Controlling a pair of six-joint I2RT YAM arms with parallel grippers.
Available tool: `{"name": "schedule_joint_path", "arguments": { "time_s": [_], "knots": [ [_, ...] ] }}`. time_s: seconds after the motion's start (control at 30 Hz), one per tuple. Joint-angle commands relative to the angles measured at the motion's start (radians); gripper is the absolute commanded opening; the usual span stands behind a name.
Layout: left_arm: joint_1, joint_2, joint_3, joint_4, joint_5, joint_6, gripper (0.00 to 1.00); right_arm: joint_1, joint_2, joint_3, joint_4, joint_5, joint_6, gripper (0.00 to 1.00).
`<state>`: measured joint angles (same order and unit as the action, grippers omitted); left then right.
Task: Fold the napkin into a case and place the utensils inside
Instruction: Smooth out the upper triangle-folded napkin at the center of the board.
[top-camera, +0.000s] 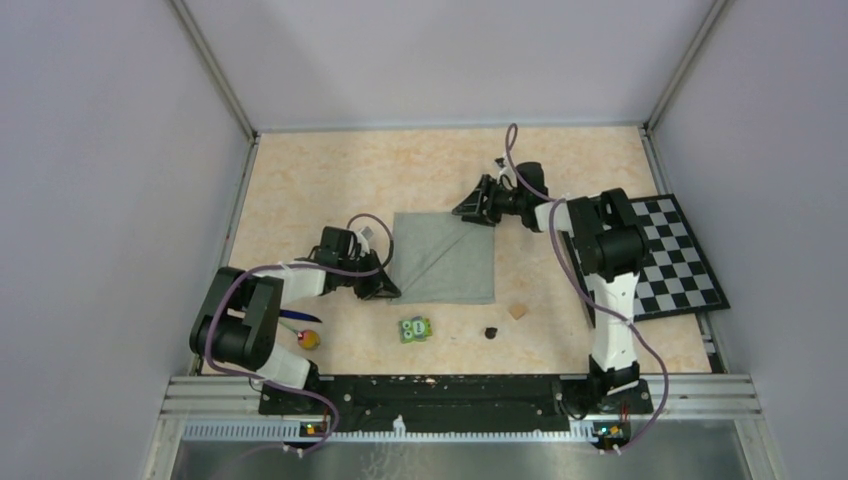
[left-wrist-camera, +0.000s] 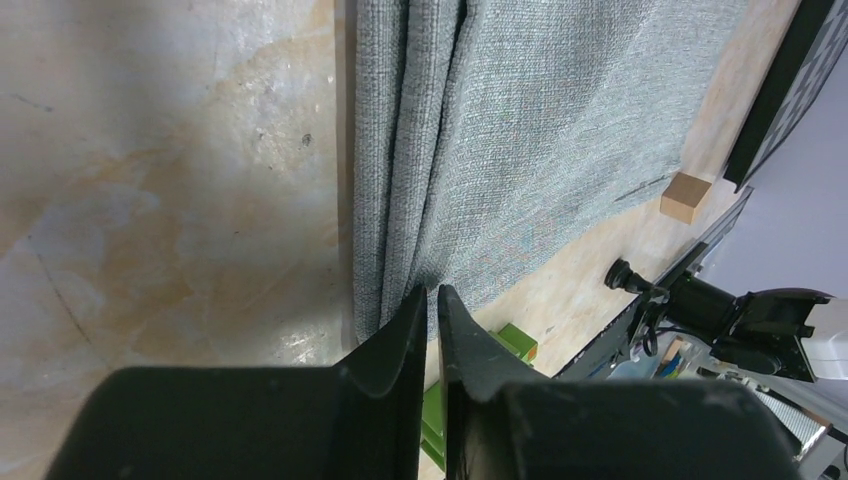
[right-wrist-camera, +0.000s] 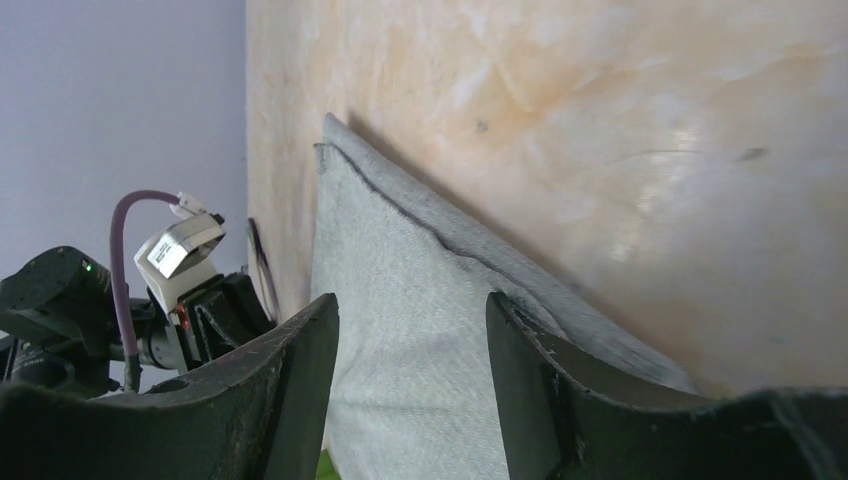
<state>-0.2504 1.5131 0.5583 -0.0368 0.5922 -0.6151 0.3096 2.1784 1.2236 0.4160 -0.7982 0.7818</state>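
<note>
The napkin is lying flat in the middle of the worktop, partly folded. The left end effector is clenching its near left corner at the very tips, so the layers are risking slipping out or separating. The right end effector is standing released, straddling the far right corner. A one-sided pull would be skewing the fold. The blue utensil and the round yellow object are sitting beside the left arm, risking a knock. No writing is showing legibly.
</note>
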Motion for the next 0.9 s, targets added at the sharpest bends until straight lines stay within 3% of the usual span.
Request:
{"name": "schedule_joint_path", "arguments": {
  "time_s": [0.0, 0.17, 0.33, 0.53, 0.67, 0.77, 0.87],
  "knots": [
    [0.023, 0.038, -0.040, 0.000, -0.097, 0.036, 0.14, -0.075, -0.008, -0.022, 0.054, 0.020, -0.045, 0.56],
    [0.025, 0.028, -0.033, -0.009, -0.091, 0.047, 0.14, -0.115, -0.038, -0.013, 0.028, 0.027, -0.062, 0.56],
    [0.023, -0.019, 0.010, -0.053, -0.058, 0.061, 0.17, -0.119, -0.116, 0.062, -0.191, 0.106, -0.171, 0.56],
    [0.023, -0.106, 0.108, -0.133, 0.022, 0.077, 0.33, -0.118, -0.322, 0.029, -0.309, 0.167, -0.231, 0.58],
    [0.023, -0.126, 0.195, -0.149, 0.043, 0.068, 0.50, -0.104, -0.433, -0.056, -0.328, 0.149, -0.212, 0.58],
    [0.024, -0.067, 0.302, -0.197, -0.064, 0.133, 0.62, -0.039, -0.487, -0.183, -0.201, 0.091, -0.135, 0.58],
    [0.027, 0.049, 0.447, -0.268, -0.177, 0.193, 0.68, 0.039, -0.514, -0.266, -0.187, 0.097, -0.110, 0.58]
  ]
}}
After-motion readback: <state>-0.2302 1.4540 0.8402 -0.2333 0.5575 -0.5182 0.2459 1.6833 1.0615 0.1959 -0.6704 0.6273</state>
